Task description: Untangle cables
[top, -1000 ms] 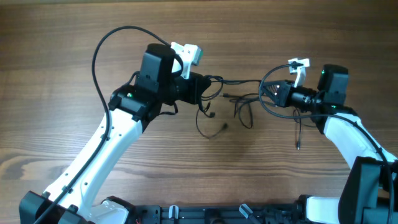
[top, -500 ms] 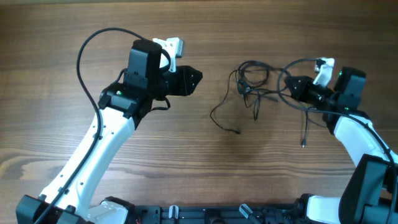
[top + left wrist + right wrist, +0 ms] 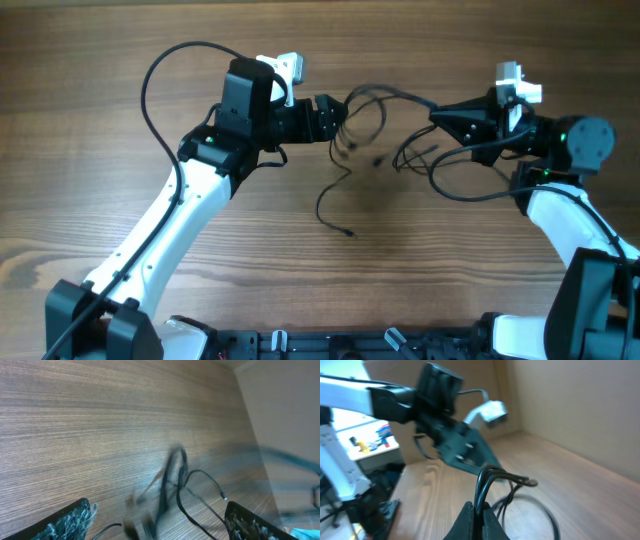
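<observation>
- The cables (image 3: 372,125) are a black snarl of loops sitting a bit toward 12 o'clock from the middle of the wooden counter (image 3: 450,270), strung between the two claws.
- One loose end (image 3: 335,205) drops out of the snarl toward 6 o'clock and finishes in a small plug lying on the wood, clear of both arms.
- The left claw (image 3: 338,122) is at 9 o'clock of the tangle, right up against its nearest loops. On its wrist cam the fingers (image 3: 75,519) are spread wide with nothing pinched, and the cable shows as a blurry dark loop in the gap between them. Too smeared to say whether it touches either finger.
- The right claw (image 3: 440,116) is at 3 o'clock of the tangle. Its wrist cam shows the fingers (image 3: 470,522) pressed together on a couple of black strands that rise up out of the grip and bend over.
- More loops hang off the right claw toward 6 o'clock, and from above they run partly under that arm.
- The left arm (image 3: 190,200) comes in from 7 o'clock and covers a fair strip of counter. Its own black lead (image 3: 152,85) arcs out toward 10 o'clock and is separate from the tangle.
- From the right wrist cam the left arm is in the background up and to the left of the gripped strands, with mostly bare counter behind them.
</observation>
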